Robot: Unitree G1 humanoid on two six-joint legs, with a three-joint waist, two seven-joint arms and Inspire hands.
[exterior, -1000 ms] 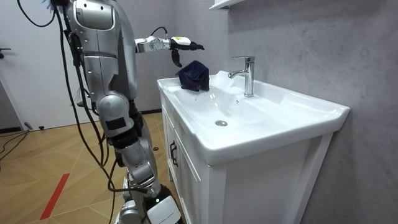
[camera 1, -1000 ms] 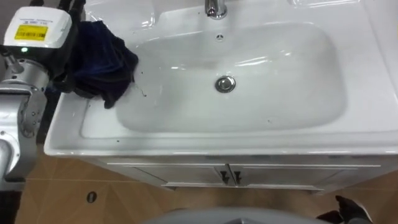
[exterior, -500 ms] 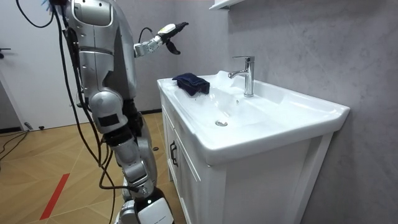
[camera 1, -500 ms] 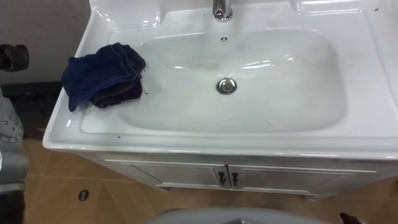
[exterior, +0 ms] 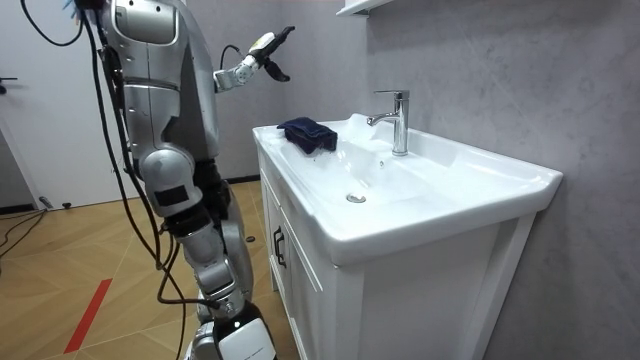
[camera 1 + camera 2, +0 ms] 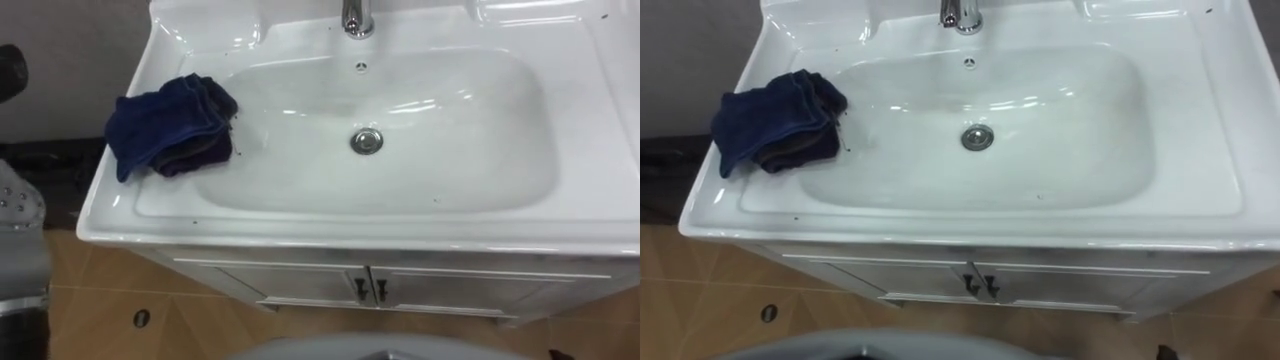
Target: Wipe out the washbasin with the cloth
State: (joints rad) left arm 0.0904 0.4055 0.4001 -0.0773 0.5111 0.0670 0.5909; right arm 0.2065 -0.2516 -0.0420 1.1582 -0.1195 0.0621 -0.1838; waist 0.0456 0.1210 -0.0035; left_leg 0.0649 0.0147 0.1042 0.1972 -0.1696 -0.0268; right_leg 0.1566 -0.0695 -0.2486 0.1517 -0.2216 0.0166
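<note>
White basin point(image 6: 450, 200) spans the frame. Dark blue cloth point(image 6: 165, 125) is bunched on its rim, left of frame. Left hand point(image 5: 266, 45) is raised in the room view's upper left, fingers loosely spread, gripping nothing. Chrome faucet point(image 5: 397, 120) top centre, drain point(image 6: 367, 141) mid-bowl.

1. The robot stands at the basin's point(image 5: 440, 205) front, on the room view's left.
2. Its left hand point(image 5: 268, 48) is up at shoulder height, fingers straight (thumb hanging below them), holding nothing.
3. Below the hand, slightly toward the room view's right and well apart from it, a dark blue cloth point(image 5: 308, 133) lies crumpled on the rim.
4. Farther right of the hand stands the tap point(image 5: 399, 122).
</note>
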